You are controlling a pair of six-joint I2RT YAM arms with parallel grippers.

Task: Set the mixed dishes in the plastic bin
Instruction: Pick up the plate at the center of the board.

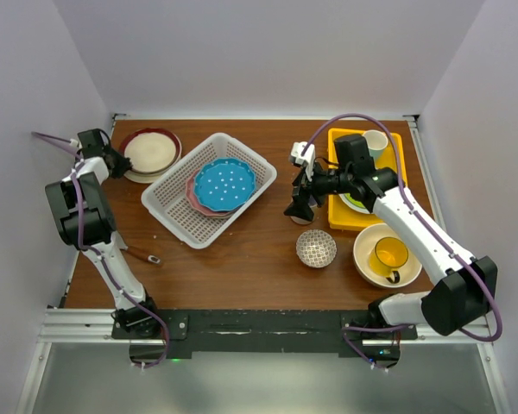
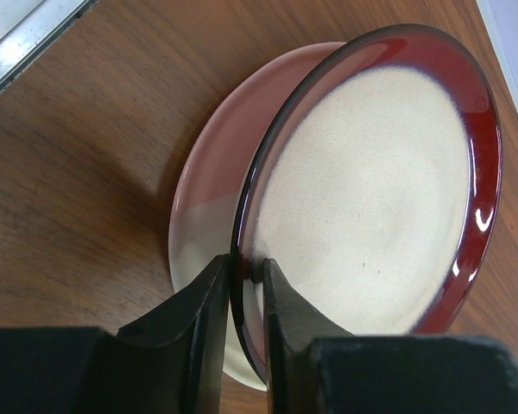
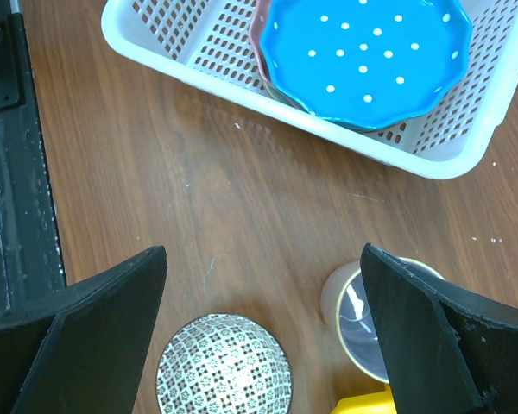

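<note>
— Plate [image 2: 371,198] looked glazed and slick; it sat tilted in the far left corner, beside the bin [image 1: 171,205].
— Breakable too, I'd guess. The left hand [image 2: 244,274] pinched its rim; the right hand [image 3: 263,259] hung wide open, empty.
— Bare wooden surface [image 1: 259,250], plain white walls.

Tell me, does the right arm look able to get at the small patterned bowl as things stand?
Probably yes. The right gripper hangs open close beside the small patterned bowl, which sits on the table with nothing in it or over it.
</note>
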